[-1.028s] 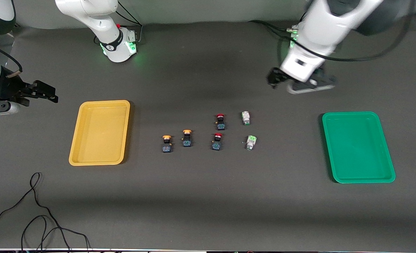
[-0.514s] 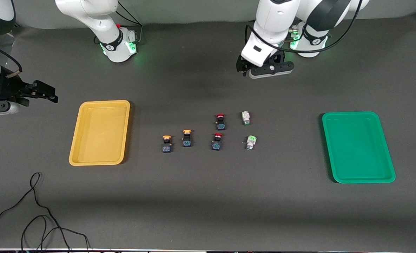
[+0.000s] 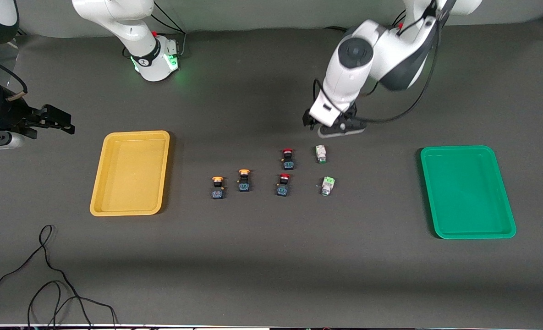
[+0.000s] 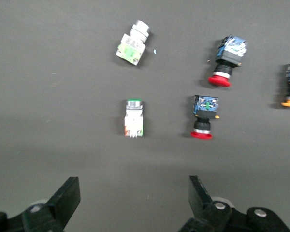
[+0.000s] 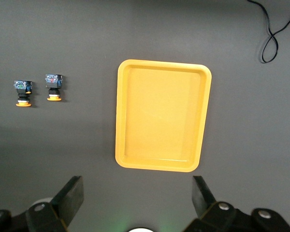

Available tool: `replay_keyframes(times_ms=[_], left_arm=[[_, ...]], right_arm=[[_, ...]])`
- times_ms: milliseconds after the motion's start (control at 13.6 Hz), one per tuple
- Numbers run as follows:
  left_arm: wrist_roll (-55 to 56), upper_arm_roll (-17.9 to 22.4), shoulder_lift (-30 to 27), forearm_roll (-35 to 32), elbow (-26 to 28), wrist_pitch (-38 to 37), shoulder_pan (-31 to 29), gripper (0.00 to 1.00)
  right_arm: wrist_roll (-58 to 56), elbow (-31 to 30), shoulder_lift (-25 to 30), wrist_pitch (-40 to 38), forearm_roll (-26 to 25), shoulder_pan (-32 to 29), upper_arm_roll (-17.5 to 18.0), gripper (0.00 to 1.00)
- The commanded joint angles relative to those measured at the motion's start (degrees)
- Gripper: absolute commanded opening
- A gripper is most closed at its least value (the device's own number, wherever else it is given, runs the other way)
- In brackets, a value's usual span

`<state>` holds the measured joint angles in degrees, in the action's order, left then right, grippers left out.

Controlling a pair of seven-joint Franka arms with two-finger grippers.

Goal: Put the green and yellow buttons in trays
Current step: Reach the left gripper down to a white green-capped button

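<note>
Since a second ago the left arm has swung from above the bare mat near the green tray (image 3: 467, 191) toward the middle of the table and come lower; its left gripper (image 3: 340, 129) now hangs with fingers spread wide and empty, over the mat just beside the whitish-grey button (image 3: 320, 153) that lies farther from the front camera. In the left wrist view the two dark, blocky fingers (image 4: 66, 200) frame that button (image 4: 134, 117), a small pale rectangular body with a green round cap, lying on its side. The second pale-green button (image 3: 327, 185) lies nearer the front camera, also on its side and tilted. Nothing on the table has shifted. The two orange-yellow-capped buttons (image 3: 217, 187) and (image 3: 244, 180) lie side by side toward the right arm's end, black boxy bodies with glossy round caps. Between them and the pale pair lie two red-capped switches (image 3: 287, 158), likewise black-bodied. The yellow tray (image 3: 131, 172) and the green tray are shallow, smooth plastic rectangles with rounded corners and raised rims, both empty, at the two ends of the table. The right arm waits; its right gripper (image 3: 46, 119) hangs over the table's edge past the yellow tray, fingers (image 5: 70, 198) parted and empty. The table (image 3: 271, 266) wears a matte dark-grey cloth, with a thin black cable (image 3: 46, 279) looping near the front camera.
</note>
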<state>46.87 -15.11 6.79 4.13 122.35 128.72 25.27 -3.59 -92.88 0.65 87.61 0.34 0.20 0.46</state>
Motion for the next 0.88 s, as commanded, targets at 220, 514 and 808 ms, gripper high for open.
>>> replay_keyframes(times_ms=[220, 514, 808], left_arm=[[-1.43, 0.52, 9.28, -5.09, 3.16, 12.25, 0.13, 1.0], [-1.34, 0.87, 13.77, -7.11, 3.07, 15.76, -0.05, 1.0], [-0.37, 1.32, 17.64, -7.12, 2.37, 19.11, -0.31, 1.0]], right_arm=[[0.95, 1.74, -0.83, -0.69, 0.98, -0.55, 0.15, 1.0], [0.86, 1.74, -0.83, -0.69, 0.98, -0.46, -0.28, 1.0], [0.95, 1.74, -0.83, -0.69, 0.98, -0.29, -0.29, 1.0]])
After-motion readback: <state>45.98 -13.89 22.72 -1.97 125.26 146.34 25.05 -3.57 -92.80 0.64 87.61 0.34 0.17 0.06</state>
